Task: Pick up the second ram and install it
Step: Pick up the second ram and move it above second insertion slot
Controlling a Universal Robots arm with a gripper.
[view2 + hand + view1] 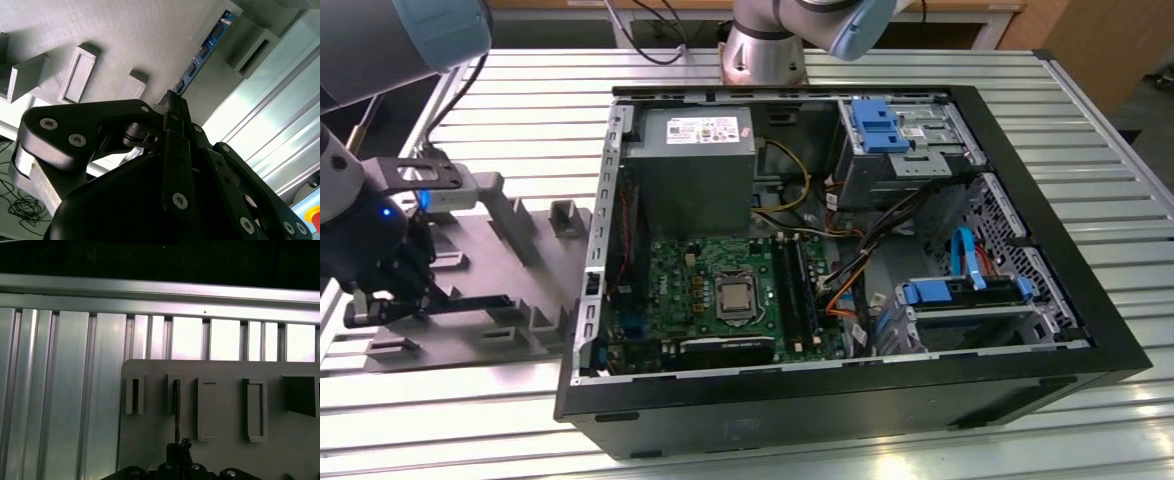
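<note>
The second ram (478, 299) is a thin dark stick standing on edge in a slot of the grey fixture block (520, 250), at the exterior view's left. My gripper (427, 300) is at its near end. In the second wrist view the black fingers meet at the gripper (172, 102), shut on the end of the ram (202, 50), whose blue-edged length runs away over the fixture (125, 40). In the first wrist view the ram (176, 405) shows edge-on as a thin line, running out from the gripper (177, 447).
An open black computer case (854, 390) lies at the exterior view's right, holding a green motherboard (680, 270) with long black slots (797, 290), a grey power supply (687, 170) and blue drive brackets (947, 292). Everything rests on a ribbed aluminium table (520, 110). The fixture carries several upright posts.
</note>
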